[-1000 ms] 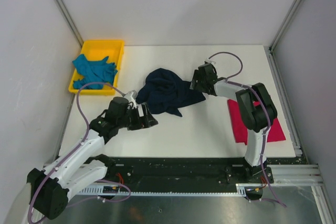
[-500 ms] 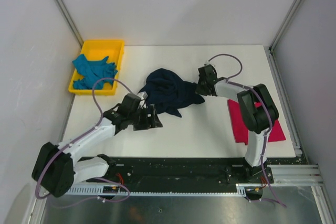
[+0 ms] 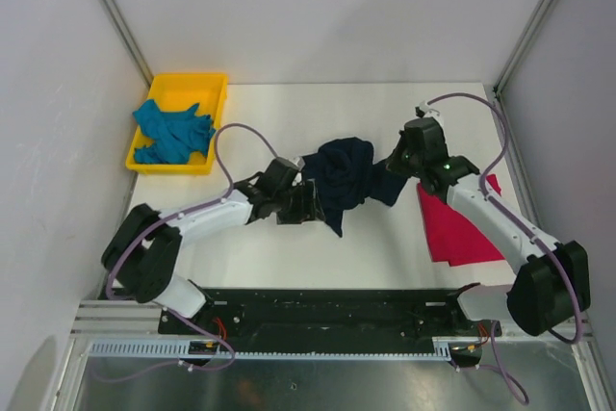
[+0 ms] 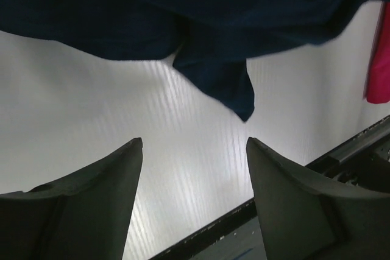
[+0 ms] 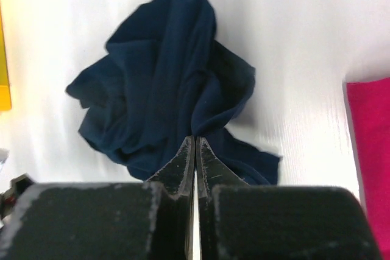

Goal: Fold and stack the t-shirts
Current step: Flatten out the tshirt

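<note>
Navy t-shirt [image 3: 339,178]: crumpled bunch mid-tabletop between the two arms, one end drawn toward the right gripper, a pointed flap hanging on the near side.
Right gripper [image 5: 195,143]: jaws pressed together, pinching a thin fold of the navy cloth.
Left gripper [image 4: 194,145]: jaws wide, nothing in them. It sits just beside the bunch's left edge, with the flap ahead of the tips and not touching.
Crimson-pink t-shirt [image 3: 464,230]: lies flat at the right of the tabletop [image 3: 385,113], looks already folded, partly under the right arm.
Teal t-shirt [image 3: 171,132]: rumpled heap inside the yellow tray [image 3: 189,77], far left.
Risk 1: the right pinch looks shallow, so a pull to spread the cloth may slip it out.
Risk 2: the left jaws may close on several layers or miss the flap, leaving the shirt twisted, not flat.
Risk 3: the dragged cloth or right arm may ruffle the crimson-pink one nearby.
Materials: soft, limp, matte knit with deep irregular folds; tray is rigid, glossy plastic; tabletop is smooth, white and faintly ribbed.
</note>
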{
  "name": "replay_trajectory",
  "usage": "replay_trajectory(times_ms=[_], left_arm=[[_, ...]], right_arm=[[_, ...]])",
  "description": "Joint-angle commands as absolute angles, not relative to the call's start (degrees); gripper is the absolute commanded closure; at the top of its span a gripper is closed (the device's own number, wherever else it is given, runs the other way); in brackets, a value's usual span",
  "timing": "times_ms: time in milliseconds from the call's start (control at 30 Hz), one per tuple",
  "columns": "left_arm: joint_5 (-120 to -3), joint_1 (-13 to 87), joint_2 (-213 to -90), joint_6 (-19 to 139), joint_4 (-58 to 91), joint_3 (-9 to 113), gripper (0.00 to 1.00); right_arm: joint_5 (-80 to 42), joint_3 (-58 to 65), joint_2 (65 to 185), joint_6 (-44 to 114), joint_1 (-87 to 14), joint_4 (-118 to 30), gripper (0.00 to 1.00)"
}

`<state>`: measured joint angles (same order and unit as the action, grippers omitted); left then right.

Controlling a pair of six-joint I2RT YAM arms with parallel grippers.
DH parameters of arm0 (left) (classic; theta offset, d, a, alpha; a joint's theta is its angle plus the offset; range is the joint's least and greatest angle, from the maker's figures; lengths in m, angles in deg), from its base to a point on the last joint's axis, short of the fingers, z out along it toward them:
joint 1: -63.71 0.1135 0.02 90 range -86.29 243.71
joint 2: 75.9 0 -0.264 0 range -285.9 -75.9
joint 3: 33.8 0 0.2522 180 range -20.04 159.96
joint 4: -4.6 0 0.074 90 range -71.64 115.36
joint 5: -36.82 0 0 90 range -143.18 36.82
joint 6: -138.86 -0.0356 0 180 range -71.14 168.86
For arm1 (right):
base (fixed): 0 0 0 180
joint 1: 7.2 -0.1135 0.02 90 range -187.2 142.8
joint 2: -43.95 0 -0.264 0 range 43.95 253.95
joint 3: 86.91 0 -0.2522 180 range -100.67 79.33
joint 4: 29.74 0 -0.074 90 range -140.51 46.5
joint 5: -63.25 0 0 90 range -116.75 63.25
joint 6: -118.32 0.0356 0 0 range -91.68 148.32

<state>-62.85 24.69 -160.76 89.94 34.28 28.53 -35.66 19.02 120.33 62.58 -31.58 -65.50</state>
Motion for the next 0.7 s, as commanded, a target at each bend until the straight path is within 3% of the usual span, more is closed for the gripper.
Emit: replay_trajectory(times_ms=[0,200,300,367,500,567,667], left_arm=[[-60.37,23.05,-166.2,91.34,30.48,33.97,0.27],[-59.87,21.7,-174.43,91.6,29.86,40.37,0.3],[-59.2,21.21,-177.52,91.81,29.82,43.1,0.36],[-56.57,21.14,-178.98,91.98,29.97,44.24,0.51],[-48.33,22.57,-178.96,91.55,32.11,45.69,0.9],[-44.69,24.93,-177.45,91.39,34.21,46.22,0.98],[-40.47,29.51,-172.12,90.46,36.72,46.02,1.0]], right_arm=[[-35.36,19.41,116.58,62.56,-31.19,-68.78,1.0],[-34.35,18.17,115.2,62.3,-30.46,-70.07,1.0],[-34.08,17.56,115.16,62.02,-29.81,-70.35,1.0],[-33.68,17.09,115.14,61.95,-29.09,-70.56,1.0],[-32.53,16.19,115.03,61.4,-26.67,-71.18,1.0],[-31.84,15.65,114.87,60.98,-24.99,-71.58,1.0],[-30.91,15.09,114.24,60.24,-21.96,-72.21,1.0]])
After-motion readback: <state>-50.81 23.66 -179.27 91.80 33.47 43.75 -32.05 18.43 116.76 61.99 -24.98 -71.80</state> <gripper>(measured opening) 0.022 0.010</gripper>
